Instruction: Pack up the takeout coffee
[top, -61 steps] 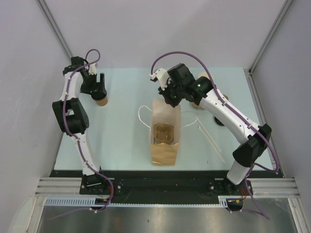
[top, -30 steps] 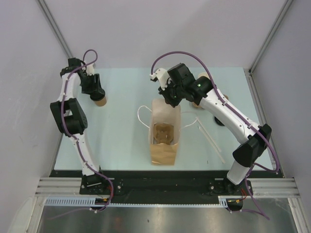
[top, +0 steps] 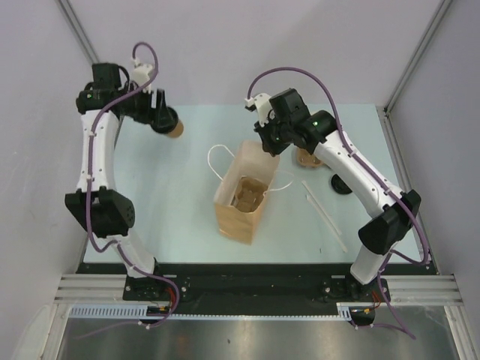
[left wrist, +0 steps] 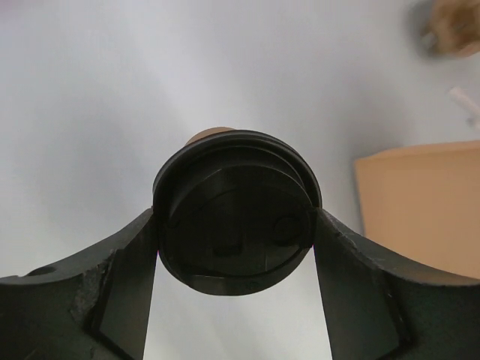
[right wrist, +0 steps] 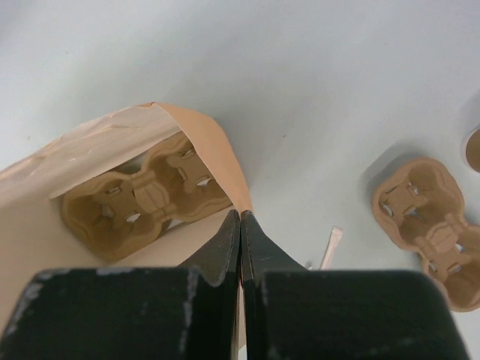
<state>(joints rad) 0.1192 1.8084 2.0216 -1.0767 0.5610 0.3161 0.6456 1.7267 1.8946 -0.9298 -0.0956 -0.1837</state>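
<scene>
My left gripper (top: 161, 118) is shut on one takeout coffee cup (top: 175, 127), a kraft-brown cup held in the air above the table's far left. In the left wrist view its black lid (left wrist: 236, 214) fills the gap between my fingers (left wrist: 131, 262). My right gripper (top: 268, 146) is shut on the far rim of the tall brown paper bag (top: 232, 225). In the right wrist view the closed fingertips (right wrist: 240, 216) pinch the bag's edge (right wrist: 217, 142). A cardboard cup carrier (right wrist: 142, 199) lies at the bottom of the bag. The second cup is not clearly visible.
A second cardboard carrier (right wrist: 424, 221) lies on the table right of the bag, mostly under my right arm (top: 352, 169) in the top view. A loose black lid (top: 339, 184) and white straws (top: 324, 210) lie at the right. The bag's white handles (top: 214, 161) loop out to the left and right.
My left arm has lifted the cup off the table and carried it up and to the right. The bag now leans to the left with its rim held by my right gripper.
</scene>
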